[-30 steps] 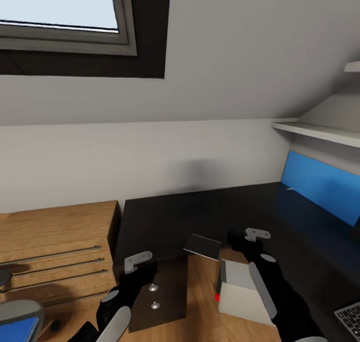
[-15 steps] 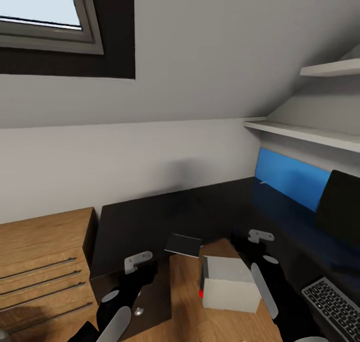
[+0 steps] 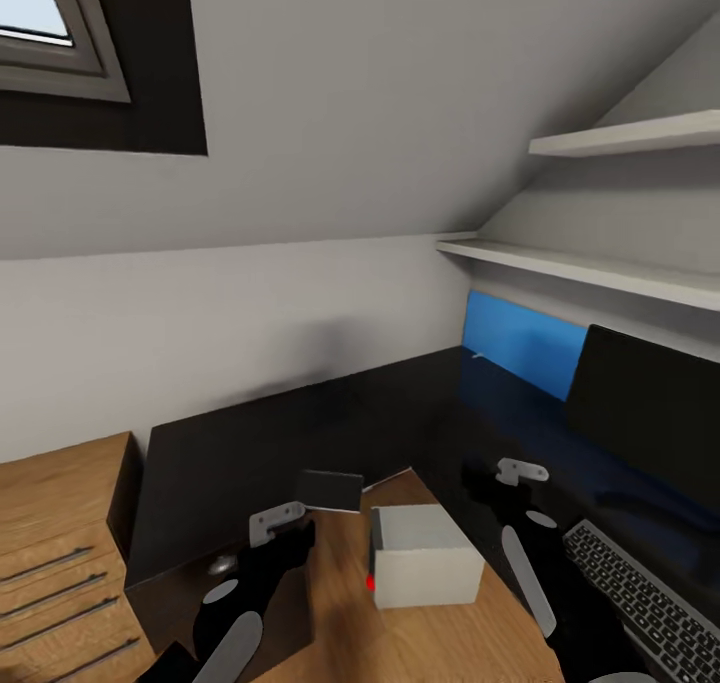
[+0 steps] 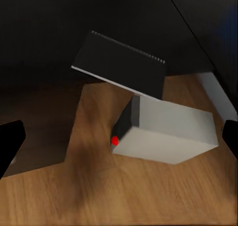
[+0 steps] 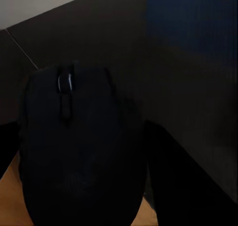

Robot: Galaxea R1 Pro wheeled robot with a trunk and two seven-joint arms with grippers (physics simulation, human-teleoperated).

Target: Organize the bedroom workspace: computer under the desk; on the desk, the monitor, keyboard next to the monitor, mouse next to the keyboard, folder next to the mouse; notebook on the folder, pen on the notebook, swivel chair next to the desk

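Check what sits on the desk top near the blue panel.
On the desk sit the monitor and, before it, the keyboard. The monitor's stand is hidden from view.

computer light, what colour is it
Red: a small dot low on the computer's dark front panel, clearest in the left wrist view.

Left pincer (image 3: pixel 283 530) spread wide; right pincer (image 3: pixel 497 488) clamped.
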